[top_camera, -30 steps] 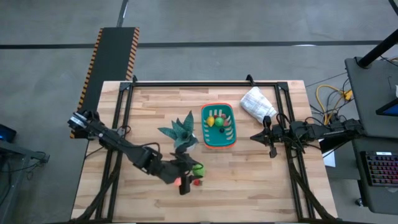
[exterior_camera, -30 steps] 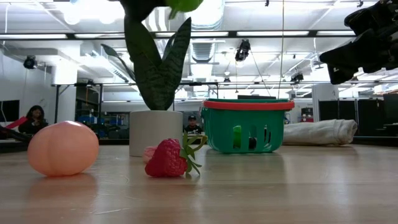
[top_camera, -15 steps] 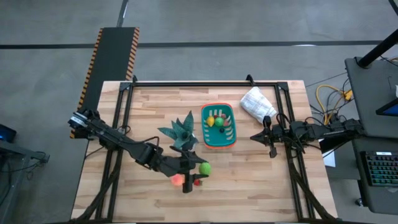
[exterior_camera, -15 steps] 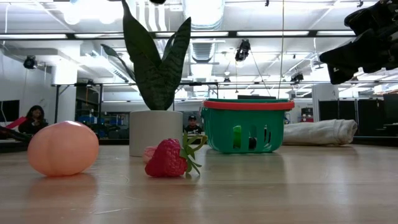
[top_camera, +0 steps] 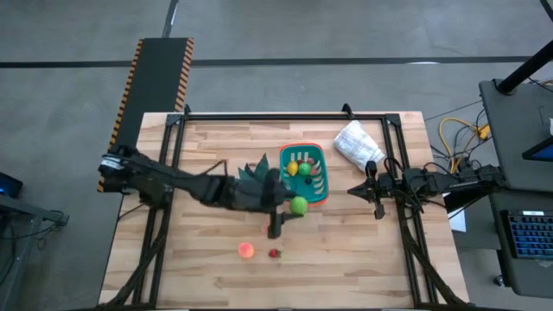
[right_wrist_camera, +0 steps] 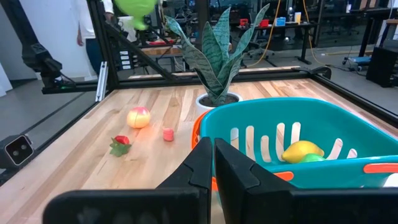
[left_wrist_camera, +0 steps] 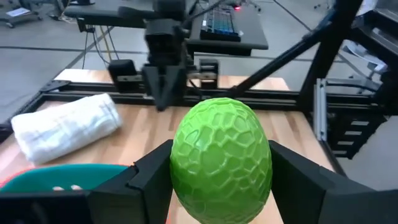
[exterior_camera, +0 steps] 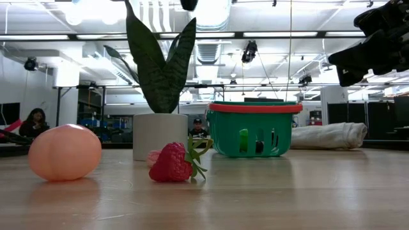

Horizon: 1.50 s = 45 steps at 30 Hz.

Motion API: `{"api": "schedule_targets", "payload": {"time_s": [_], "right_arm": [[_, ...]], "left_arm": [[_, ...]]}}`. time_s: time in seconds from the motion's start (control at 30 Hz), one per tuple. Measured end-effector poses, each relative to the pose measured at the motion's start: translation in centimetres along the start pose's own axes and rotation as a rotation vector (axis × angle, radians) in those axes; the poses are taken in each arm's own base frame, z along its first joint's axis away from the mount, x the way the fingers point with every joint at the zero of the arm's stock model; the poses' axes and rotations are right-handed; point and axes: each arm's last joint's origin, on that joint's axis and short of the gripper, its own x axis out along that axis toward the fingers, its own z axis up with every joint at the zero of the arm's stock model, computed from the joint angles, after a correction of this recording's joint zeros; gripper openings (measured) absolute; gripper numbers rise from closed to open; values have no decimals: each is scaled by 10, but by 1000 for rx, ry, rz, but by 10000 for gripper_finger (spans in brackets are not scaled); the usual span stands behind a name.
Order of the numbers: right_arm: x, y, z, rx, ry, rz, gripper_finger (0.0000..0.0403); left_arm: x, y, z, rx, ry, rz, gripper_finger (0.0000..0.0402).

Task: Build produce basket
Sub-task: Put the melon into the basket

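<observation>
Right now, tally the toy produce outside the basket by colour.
Green: 1, the bumpy fruit held in the left gripper
Orange-pink: 1, the peach
Red: 1, the strawberry
Pink: 1, the small piece
Total: 4

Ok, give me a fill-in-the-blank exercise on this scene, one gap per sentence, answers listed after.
1. The left gripper is closed on a bumpy ____ fruit.
2. The strawberry lies on the ____, not in the basket.
3. The right gripper waits beside the basket with its fingers ____.
4. The plant stands in a ____ pot.

Missing words: green; table; shut; white
</observation>
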Motion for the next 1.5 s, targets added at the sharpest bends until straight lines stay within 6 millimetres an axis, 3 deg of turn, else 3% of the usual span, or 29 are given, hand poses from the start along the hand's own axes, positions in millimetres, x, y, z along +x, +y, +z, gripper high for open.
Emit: {"api": "schedule_targets", "payload": {"time_s": [0.33, 0.83, 1.17, 1.5], "right_arm": [[0, 0, 0, 0, 0, 0, 9], [0, 0, 0, 0, 0, 0, 9], [0, 0, 0, 0, 2, 0, 9], [0, 0, 0, 0, 0, -1, 9]], "left_arm": [[9, 73, 10, 21, 2, 37, 201], [2, 188, 15, -35, -7, 18, 201], [58, 216, 1, -63, 95, -95, 201], [85, 224, -17, -66, 262, -109, 201]]}}
